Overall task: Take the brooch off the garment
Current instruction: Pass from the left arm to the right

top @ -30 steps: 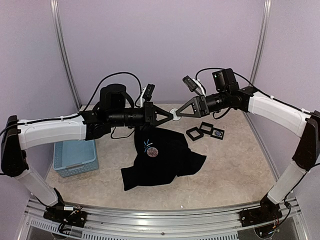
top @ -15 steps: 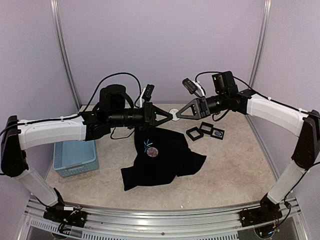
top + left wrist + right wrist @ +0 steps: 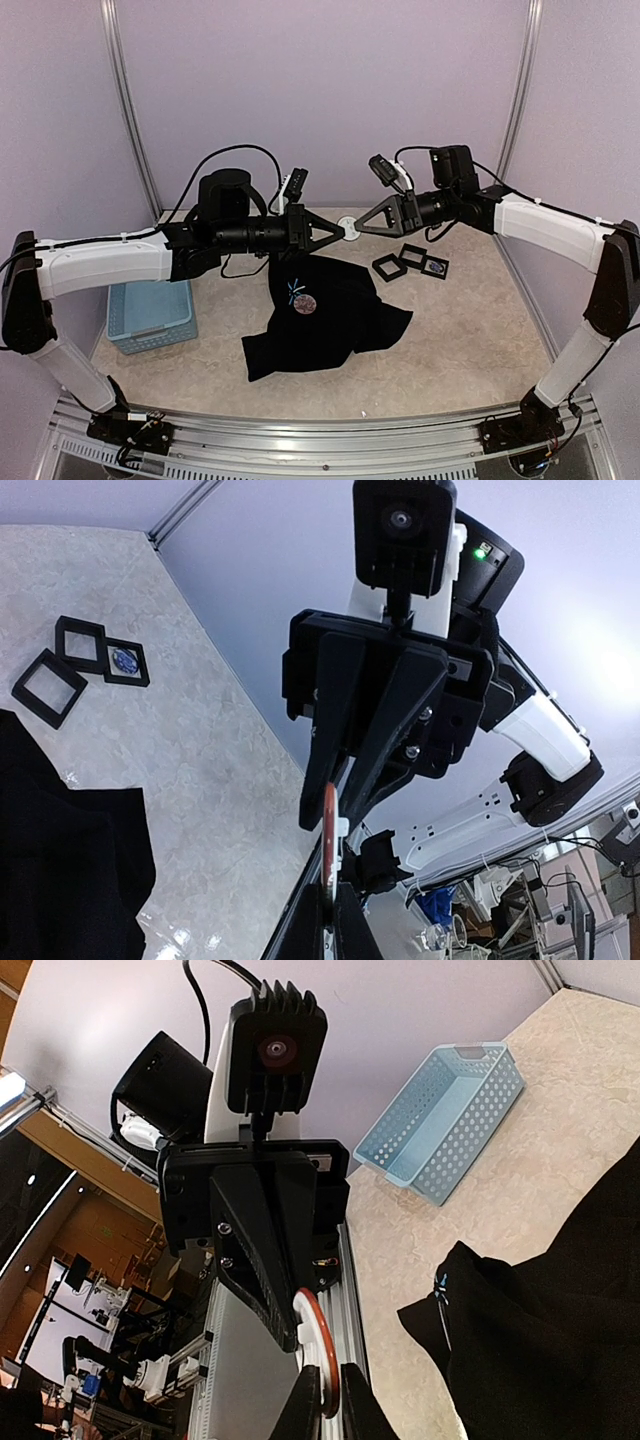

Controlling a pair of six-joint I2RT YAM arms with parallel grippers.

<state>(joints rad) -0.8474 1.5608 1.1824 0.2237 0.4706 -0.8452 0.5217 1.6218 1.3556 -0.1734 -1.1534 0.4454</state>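
Observation:
The black garment [image 3: 330,320] lies crumpled on the table, with a small blue mark [image 3: 293,290] near its neck. A round pinkish brooch [image 3: 306,303] sits on it just beside that mark. Above the garment's far edge my two grippers meet tip to tip in mid-air. Between them is a round white disc with a red rim [image 3: 351,230]. My left gripper [image 3: 335,905] is shut on the disc [image 3: 329,830] edge-on. My right gripper [image 3: 325,1385] pinches the opposite edge of the same disc [image 3: 318,1340].
A light-blue perforated basket [image 3: 150,315] stands at the left by the left arm. Three small black square boxes [image 3: 410,262] lie right of the garment, one holding a blue item [image 3: 125,660]. Purple walls close in the back and sides.
My right gripper's jaws have closed onto the disc, and its wrist has turned slightly. The left arm and the garment have not moved.

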